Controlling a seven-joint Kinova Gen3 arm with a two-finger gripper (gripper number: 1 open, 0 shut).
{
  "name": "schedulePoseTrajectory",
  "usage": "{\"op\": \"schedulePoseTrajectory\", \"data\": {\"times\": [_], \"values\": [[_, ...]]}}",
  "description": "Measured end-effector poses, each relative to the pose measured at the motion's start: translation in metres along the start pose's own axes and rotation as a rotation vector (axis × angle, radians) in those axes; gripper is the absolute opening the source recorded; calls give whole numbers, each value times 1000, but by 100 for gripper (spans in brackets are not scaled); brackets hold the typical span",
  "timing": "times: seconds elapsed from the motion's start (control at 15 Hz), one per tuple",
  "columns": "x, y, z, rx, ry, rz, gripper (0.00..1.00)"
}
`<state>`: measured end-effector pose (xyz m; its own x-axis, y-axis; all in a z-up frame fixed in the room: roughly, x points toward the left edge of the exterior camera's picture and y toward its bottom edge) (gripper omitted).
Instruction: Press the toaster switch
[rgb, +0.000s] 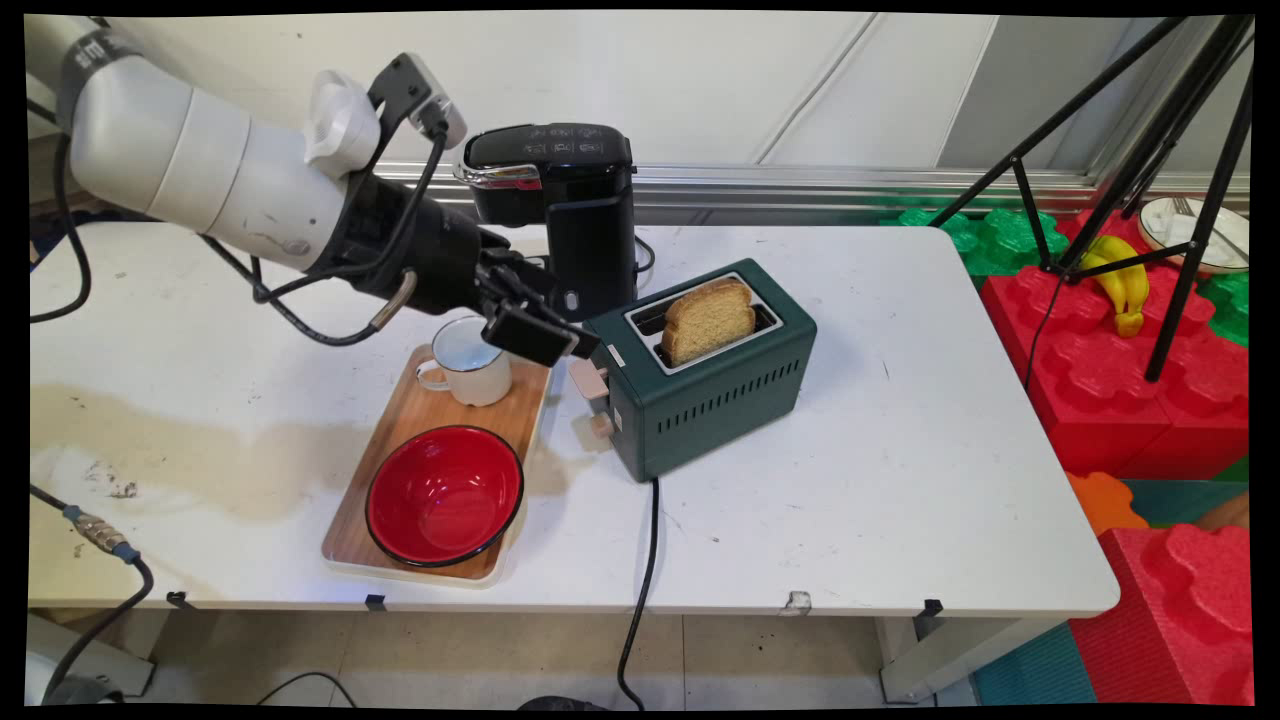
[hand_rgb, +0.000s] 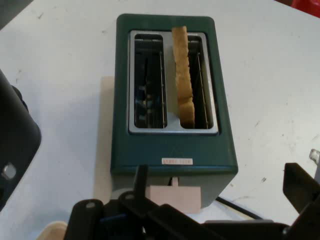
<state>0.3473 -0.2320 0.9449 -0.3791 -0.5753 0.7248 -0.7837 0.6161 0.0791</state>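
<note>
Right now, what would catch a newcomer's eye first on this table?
Probably the dark green metal toaster mid-table, with a slice of browned toast standing in one slot. The black pincer hovers just by the toaster's lever end, above a wooden tray holding a glossy red bowl and a white enamel mug.

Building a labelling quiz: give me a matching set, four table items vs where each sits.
Things:
1. bread slice
2. red bowl
3. white mug
4. coffee machine

Places:
A. near end of the wooden tray
B. far end of the wooden tray, below the gripper
C. upright in one slot of the green toaster
D. behind the toaster, by the table's far edge

Pairs: 1-C, 2-A, 3-B, 4-D
</note>
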Motion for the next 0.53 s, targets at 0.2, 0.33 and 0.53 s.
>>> {"op": "schedulePoseTrajectory", "data": {"times": [0.2, 0.33, 0.53], "values": [[-7, -1, 0, 1, -6, -2, 100], [-10, -1, 0, 1, -9, -3, 0], [-15, -1, 2, -2, -17, 4, 0]]}}
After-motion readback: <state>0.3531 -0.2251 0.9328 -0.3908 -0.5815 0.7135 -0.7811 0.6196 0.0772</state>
